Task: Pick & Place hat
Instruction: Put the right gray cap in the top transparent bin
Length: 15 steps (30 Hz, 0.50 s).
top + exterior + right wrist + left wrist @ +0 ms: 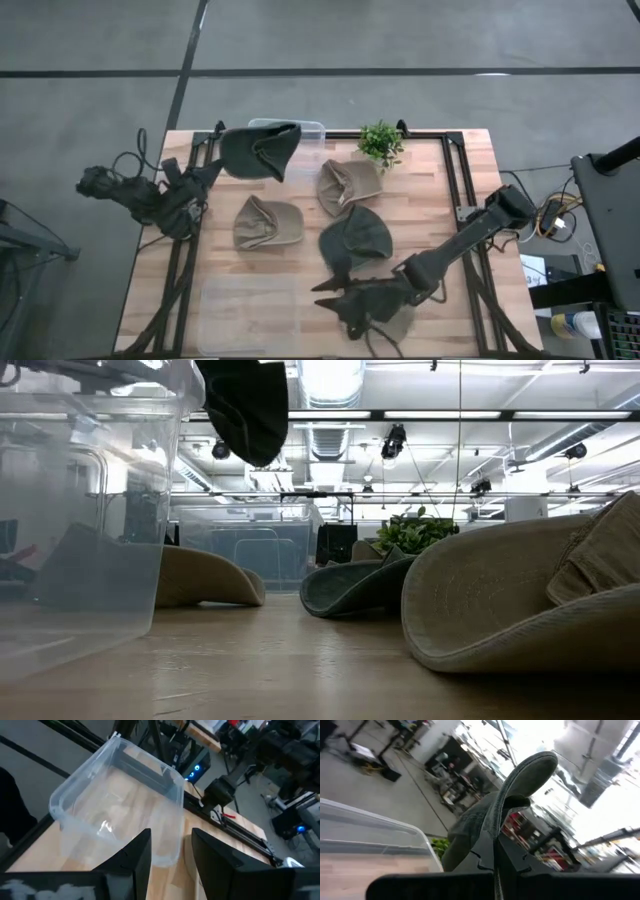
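Note:
A dark green hat [262, 150] is up in the air in my left gripper [222, 166], at the far left of the table beside a clear far bin [300, 128]; the low view shows it hanging high [245, 405]. Three hats lie on the wood by their rims: a tan one [266, 222], a second tan one [348, 183] and a dark green one [356, 238]. My right gripper [326, 292] hovers open near the table's near edge, pointing at the clear near bin [120, 805]. Another tan hat [392, 322] lies under its arm. My left gripper is shut on the dark hat's folded edge [493, 845], pinched between the two fingers. The fingers reach in from the table's left side, slanting upward. Lifted clear of the table, the hat stands up and out beyond the fingers [520, 785].
A small potted plant [380, 141] stands at the far edge. The near clear bin [245, 305] sits at the near left and fills the left of the low view [80, 510]. Black frame rails [455, 180] run along the table's sides.

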### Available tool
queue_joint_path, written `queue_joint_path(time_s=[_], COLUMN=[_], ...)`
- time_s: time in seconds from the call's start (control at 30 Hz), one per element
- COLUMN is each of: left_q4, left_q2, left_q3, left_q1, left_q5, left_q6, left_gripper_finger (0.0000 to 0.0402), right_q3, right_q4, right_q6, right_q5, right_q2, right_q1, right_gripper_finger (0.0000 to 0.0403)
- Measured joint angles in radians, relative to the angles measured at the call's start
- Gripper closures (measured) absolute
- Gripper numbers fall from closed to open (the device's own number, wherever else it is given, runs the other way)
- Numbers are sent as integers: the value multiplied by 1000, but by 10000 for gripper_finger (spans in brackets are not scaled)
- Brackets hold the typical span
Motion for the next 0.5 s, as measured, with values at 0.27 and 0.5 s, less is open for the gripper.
queue_joint_path(time_s=[0.27, 0.5], left_q4=[-9, -119], left_q2=[109, 188], left_q3=[-5, -7], left_q1=[335, 652], left_q5=[318, 655], left_q6=[-207, -419], left_gripper_finger=[401, 401], right_q3=[-219, -335], right_q4=[127, 182], right_q6=[-34, -44], right_q5=[2, 2], right_q2=[-180, -270], right_q1=[-10, -11], right_gripper_finger=[266, 266])
